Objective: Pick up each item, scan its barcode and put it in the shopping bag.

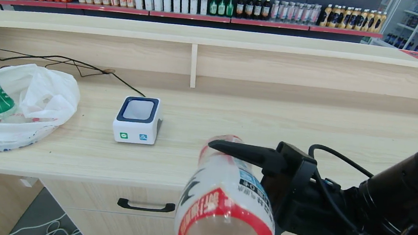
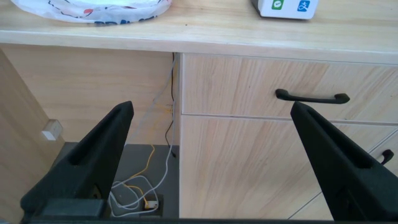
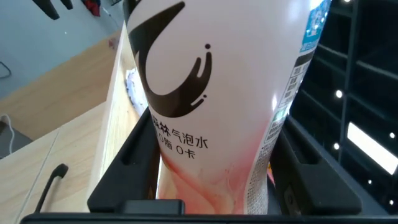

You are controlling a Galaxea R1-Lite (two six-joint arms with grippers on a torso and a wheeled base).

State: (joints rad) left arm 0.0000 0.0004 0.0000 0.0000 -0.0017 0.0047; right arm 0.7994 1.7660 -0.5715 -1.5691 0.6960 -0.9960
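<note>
Bottle [image 1: 226, 203] with a pink-red label is clamped in the right claw [image 3: 214, 168] at the tabletop's [image 1: 273, 113] front edge, while the left claw [image 2: 212, 112] gapes wide in front of that edge.

My head camera looks down over the counter [image 1: 257, 111]; my left wrist camera, lower, faces its drawers [image 2: 249, 74], sharing the scanner [image 1: 137, 120]; my right wrist camera hugs the bottle [image 3: 217, 106].
</note>
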